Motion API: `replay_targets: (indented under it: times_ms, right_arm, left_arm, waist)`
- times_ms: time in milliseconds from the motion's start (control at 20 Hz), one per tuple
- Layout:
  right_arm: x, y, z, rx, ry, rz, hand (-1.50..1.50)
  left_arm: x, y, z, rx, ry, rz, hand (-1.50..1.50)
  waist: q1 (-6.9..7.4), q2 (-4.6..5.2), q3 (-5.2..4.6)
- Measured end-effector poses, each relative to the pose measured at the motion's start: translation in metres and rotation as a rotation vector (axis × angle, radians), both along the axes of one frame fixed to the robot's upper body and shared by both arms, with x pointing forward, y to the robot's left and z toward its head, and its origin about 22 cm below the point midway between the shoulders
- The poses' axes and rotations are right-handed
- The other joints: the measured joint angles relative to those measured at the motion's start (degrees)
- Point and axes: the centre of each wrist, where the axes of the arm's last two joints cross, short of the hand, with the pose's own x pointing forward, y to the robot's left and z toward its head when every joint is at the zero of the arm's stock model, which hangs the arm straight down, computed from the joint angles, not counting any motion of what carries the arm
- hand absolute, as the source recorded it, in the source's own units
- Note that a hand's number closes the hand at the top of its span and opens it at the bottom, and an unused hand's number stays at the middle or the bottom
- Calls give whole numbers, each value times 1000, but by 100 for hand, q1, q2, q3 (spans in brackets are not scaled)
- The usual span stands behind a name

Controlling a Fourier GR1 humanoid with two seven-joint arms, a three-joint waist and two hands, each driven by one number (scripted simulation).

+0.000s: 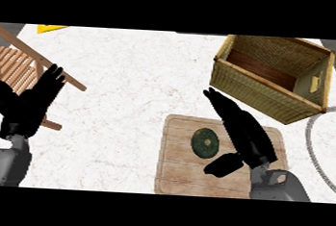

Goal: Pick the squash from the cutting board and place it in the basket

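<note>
I saw the squash [205, 142] lying on the cutting board [178, 175], low at five o'clock. My right hand [251, 144] hung at its three o'clock, fingers straight, thumb spread, possibly touching it. The wicker basket [252, 88] sat at one o'clock. My left hand [23, 108] rested open at nine.

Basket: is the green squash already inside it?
No, the squash lies on the cutting board, and the basket shows only its bare bottom.
</note>
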Motion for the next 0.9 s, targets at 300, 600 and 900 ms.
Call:
replay_targets:
  times_ms: [300, 600, 900]
  right_arm:
    - [8, 3, -19, -64, 44, 7, -150]
    - [10, -3, -27, -60, 43, 22, -150]
    - [3, -15, -35, -15, 50, 66, -150]
  left_arm:
    - [0, 2, 5, 3, 2, 6, 0]
    - [0, 5, 0, 1, -2, 1, 0]
    - [-2, 5, -3, -4, -2, 0, 0]
  waist:
    - [-6, -1, -1]
    - [-12, -6, 1]
    - [-19, -6, 0]
